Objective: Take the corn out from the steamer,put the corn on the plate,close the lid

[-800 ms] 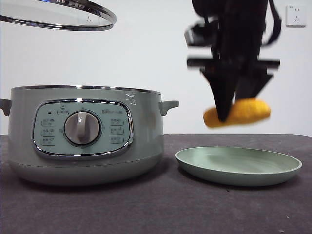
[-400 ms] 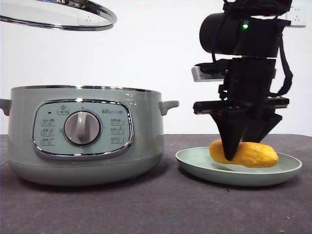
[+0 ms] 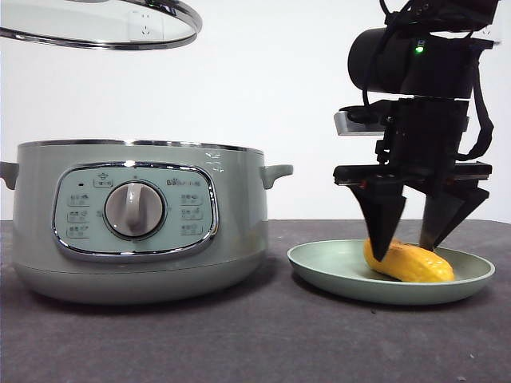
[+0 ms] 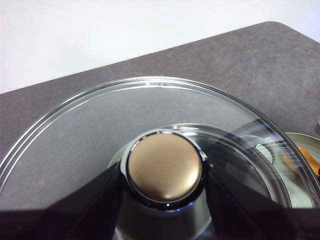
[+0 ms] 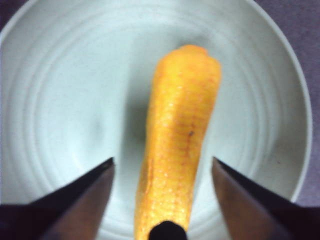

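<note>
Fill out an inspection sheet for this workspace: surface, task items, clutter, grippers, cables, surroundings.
Surface: dark grey table, bare between the things.
Corn: corn lies on its side in the plate, free of both jaws.
Steamer: steamer stands uncovered, beside the plate; its inside is hidden.
Lid: lid held in the air above the steamer.
Clutter: nothing seen.
Right gripper: right gripper open, its jaws astride the corn with gaps on both sides.
Left gripper: left gripper shut on the lid's knob.
Cables: black cable looped along the right arm.
Surroundings: white wall, wall socket at the upper corner.
</note>
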Tool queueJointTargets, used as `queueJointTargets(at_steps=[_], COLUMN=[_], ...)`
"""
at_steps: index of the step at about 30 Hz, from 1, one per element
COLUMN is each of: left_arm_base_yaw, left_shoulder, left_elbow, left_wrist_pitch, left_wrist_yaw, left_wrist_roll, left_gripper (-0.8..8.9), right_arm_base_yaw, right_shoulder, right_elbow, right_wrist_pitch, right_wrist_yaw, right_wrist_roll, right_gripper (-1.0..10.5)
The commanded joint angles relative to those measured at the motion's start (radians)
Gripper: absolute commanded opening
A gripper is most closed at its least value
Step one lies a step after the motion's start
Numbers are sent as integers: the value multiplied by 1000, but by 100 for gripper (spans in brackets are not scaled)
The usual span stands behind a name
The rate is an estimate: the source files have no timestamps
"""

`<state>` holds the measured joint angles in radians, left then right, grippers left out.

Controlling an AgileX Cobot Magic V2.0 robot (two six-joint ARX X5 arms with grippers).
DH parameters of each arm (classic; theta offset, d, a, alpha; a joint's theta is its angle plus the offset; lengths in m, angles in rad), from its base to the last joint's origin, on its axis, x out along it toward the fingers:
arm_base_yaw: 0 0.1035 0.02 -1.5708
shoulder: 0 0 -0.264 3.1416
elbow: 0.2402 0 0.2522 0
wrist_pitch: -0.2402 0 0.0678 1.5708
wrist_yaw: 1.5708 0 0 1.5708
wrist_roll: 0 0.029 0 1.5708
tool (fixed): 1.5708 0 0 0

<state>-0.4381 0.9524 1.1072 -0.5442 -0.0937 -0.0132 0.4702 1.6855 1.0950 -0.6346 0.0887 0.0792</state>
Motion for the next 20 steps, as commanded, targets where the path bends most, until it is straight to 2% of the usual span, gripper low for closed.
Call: queueJointTargets(at_steps=[1,6,20], left_arm_base_yaw=[0,0,-2], left_shoulder=[0,30,250], left_elbow=[12,12,12], left_wrist_pitch=[50,52,113], left_wrist_yaw=[3,48,109], left_wrist_roll=[-13,-21,-40], left_gripper=[-9,-9,-9], right_arm_base_yaw=[-4,-4,-5], right_shoulder=[10,-33,-347], right_elbow=[-6,-6,-6], right_wrist_pitch=[10,21,-37], right_wrist_yaw=[-10,-10,-8], right_wrist_roll=[9,11,29], right_gripper=[473,473,472])
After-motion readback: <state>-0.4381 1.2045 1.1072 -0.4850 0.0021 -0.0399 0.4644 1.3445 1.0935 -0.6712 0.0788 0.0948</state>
